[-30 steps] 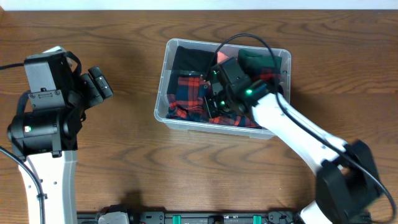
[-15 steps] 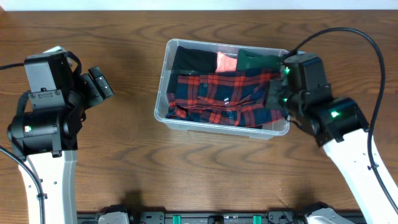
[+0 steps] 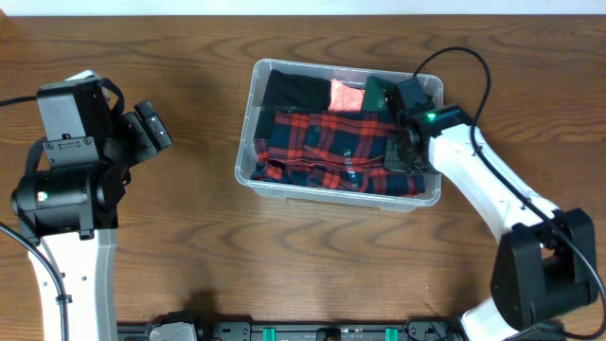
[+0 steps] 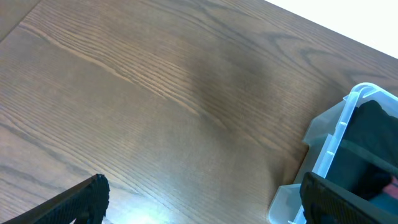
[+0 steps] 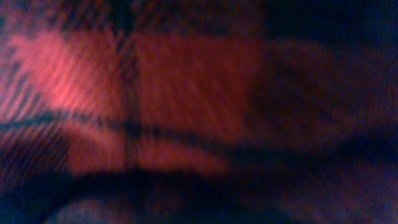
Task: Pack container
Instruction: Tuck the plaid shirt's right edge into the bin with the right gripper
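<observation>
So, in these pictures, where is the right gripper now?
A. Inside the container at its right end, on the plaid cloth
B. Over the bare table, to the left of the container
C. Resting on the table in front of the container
A: the overhead view shows the right gripper inside the container at its right end, against the red plaid cloth, and plaid fills the right wrist view.

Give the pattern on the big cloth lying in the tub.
The cloth is red-and-navy plaid; overhead view shows it best.
</observation>
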`<action>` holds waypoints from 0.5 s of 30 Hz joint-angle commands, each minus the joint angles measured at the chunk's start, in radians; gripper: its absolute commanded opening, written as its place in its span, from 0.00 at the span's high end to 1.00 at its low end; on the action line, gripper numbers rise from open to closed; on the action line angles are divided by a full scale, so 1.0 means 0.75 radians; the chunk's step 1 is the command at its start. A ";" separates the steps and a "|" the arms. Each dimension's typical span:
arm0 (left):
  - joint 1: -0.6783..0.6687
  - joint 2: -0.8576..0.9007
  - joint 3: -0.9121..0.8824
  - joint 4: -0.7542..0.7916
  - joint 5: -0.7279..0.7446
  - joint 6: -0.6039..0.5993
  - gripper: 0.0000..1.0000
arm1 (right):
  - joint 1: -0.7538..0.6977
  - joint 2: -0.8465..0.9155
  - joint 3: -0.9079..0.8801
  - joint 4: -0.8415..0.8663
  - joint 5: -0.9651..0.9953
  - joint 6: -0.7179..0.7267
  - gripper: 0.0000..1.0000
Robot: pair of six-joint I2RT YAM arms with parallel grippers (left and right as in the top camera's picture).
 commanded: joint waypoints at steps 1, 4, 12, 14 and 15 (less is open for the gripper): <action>0.006 0.003 -0.003 0.001 -0.016 -0.012 0.02 | -0.005 0.023 -0.015 -0.018 0.058 0.016 0.99; 0.006 0.003 -0.003 0.001 -0.016 -0.012 0.02 | 0.001 -0.049 -0.003 -0.022 0.042 -0.037 0.99; 0.006 0.003 -0.003 0.001 -0.016 -0.012 0.02 | 0.086 -0.482 0.044 0.113 0.027 -0.136 0.88; 0.006 0.003 -0.003 0.001 -0.016 -0.012 0.02 | 0.101 -0.559 0.044 0.186 0.028 -0.136 0.97; 0.006 0.003 -0.003 0.001 -0.016 -0.012 0.02 | 0.101 -0.589 0.044 0.239 0.033 -0.136 0.97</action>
